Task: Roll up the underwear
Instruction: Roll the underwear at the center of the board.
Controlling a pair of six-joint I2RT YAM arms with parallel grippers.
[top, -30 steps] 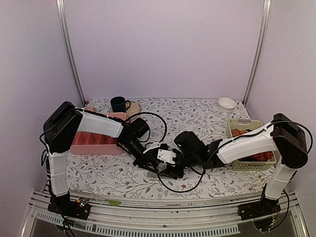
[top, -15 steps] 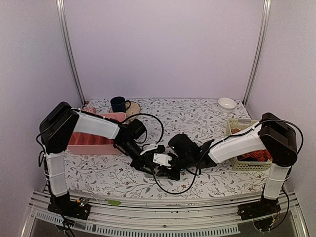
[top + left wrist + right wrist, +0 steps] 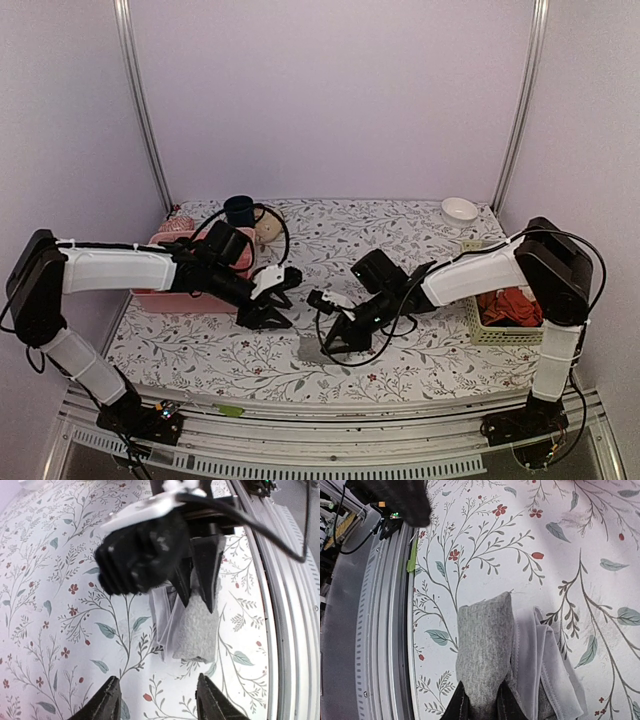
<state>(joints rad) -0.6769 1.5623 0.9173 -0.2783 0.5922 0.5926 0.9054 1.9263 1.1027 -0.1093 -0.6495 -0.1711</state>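
**Roll Held at Near Edge of Table, Right Gripper Clamped, Left Gripper Released**

1. The underwear lies on the table as a compact grey roll, in the near middle of the surface, close to the metal rail that runs along the front edge. In the top view it shows as a small grey patch below the two grippers.

2. Pale trim folds lie beside the roll on the cloth-covered surface, touching it along one side. The waistband lettering cannot be made out in any view.

3. The right gripper is clenched on one end of the roll. Both fingers press against the grey cloth with the roll between them. The left wrist view confirms this: the two dark fingers pinch the upper end of the roll, and the free end rests on the table.

4. The left gripper is released. Its fingertips stand apart with only bare tablecloth between them, just short of the free end of the roll and not touching it. In the top view it sits to the left of the underwear.

5. Surrounding items:
   - Pink tray at the left side, beneath the left arm.
   - Dark mug behind the tray, at the far left.
   - White bowl at the far right corner.
   - Basket at the right edge, holding orange-red garments, well apart from the roll.
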